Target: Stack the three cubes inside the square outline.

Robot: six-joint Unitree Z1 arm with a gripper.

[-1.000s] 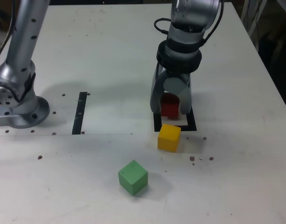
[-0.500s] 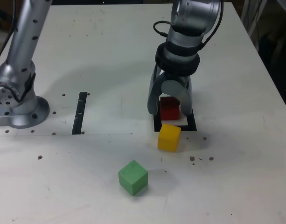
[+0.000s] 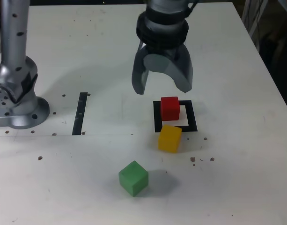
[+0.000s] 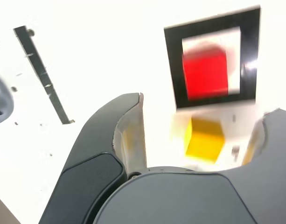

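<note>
The red cube (image 3: 170, 108) sits inside the square outline (image 3: 157, 117), toward its far side. My gripper (image 3: 162, 88) hangs open above and a little behind it, with nothing between the jaws. Just in front of the outline lies the yellow cube (image 3: 169, 138), a small gap from its near edge. The green cube (image 3: 133, 178) lies alone, nearer the front and further to the exterior view's left. The wrist view looks down between my grey fingers (image 4: 129, 126) at the red cube (image 4: 205, 74) in the square outline (image 4: 173, 70) and at the yellow cube (image 4: 204, 140).
A narrow black strip (image 3: 80, 113) lies flat on the white table, at the exterior view's left of the outline. The arm's silver base (image 3: 17, 105) stands at the far left. Small dark specks dot the table. Its edge runs down the right side (image 3: 274, 84).
The jaws opened off the red cube and left it in the outline. The gripper then rose and moved a little to the exterior view's left. The yellow and green cubes stayed put.
</note>
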